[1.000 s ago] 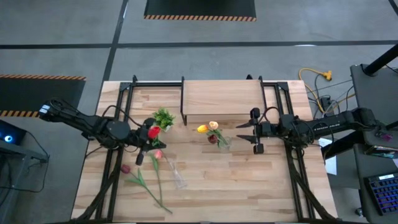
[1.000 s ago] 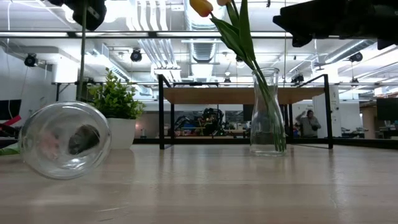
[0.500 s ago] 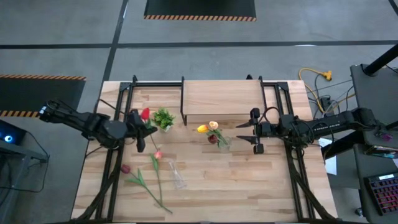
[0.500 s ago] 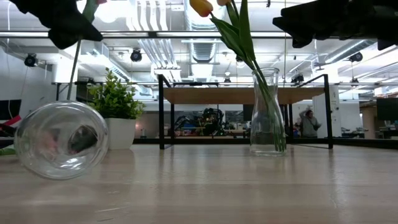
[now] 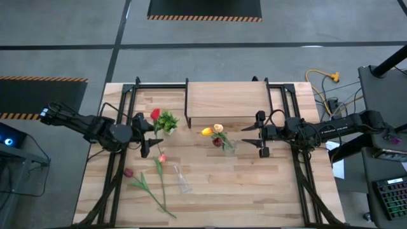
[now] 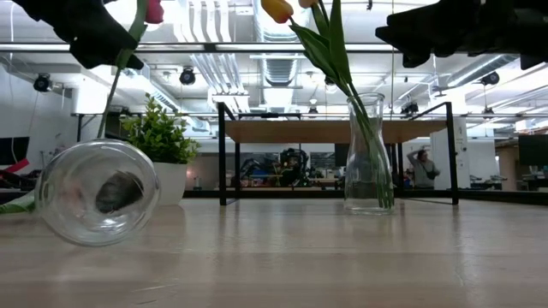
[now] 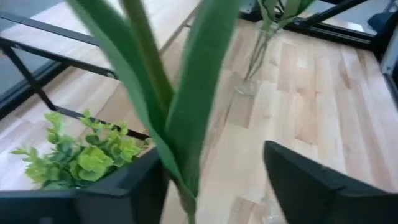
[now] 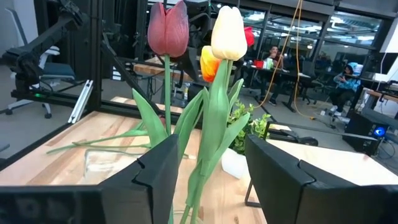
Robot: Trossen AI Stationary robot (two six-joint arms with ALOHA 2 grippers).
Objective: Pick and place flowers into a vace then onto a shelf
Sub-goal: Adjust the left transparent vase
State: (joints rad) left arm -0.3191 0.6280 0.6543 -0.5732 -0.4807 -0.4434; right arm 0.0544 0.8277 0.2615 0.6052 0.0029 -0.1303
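My left gripper (image 5: 144, 136) hovers open over the table's left part, beside the small leafy plant (image 5: 167, 121). A red tulip (image 5: 154, 114) stands between its fingers, head up and toward the far edge. Its stem and leaves (image 7: 155, 81) fill the left wrist view. My right gripper (image 5: 245, 135) stands open at the right of an upright glass vase (image 5: 227, 145). That vase holds maroon, cream and yellow tulips (image 8: 211, 37). The right gripper touches nothing. The shelf (image 5: 226, 102) stands at the far middle. My left gripper has the red tulip's lower stem (image 7: 180, 186) lying against the inner side of one finger (image 7: 124, 190). The other finger (image 7: 311, 186) stands well clear of it. The fingers come slanting down from the table's left, and the tulip's head rises above them, its stem reaching down toward the table.
A second glass vase (image 5: 182, 179) lies on its side near the table's middle front, its base toward the low camera (image 6: 96, 193). A pink tulip (image 5: 160, 159) and a dark one (image 5: 129, 173) lie flat beside it. Black frame rails (image 5: 121, 127) run along both sides.
My left gripper has drawn back toward the table's left and rolled. The red tulip's head has swung toward the far edge, next to the plant. The fingers have come apart. The lying vase has rolled a little.
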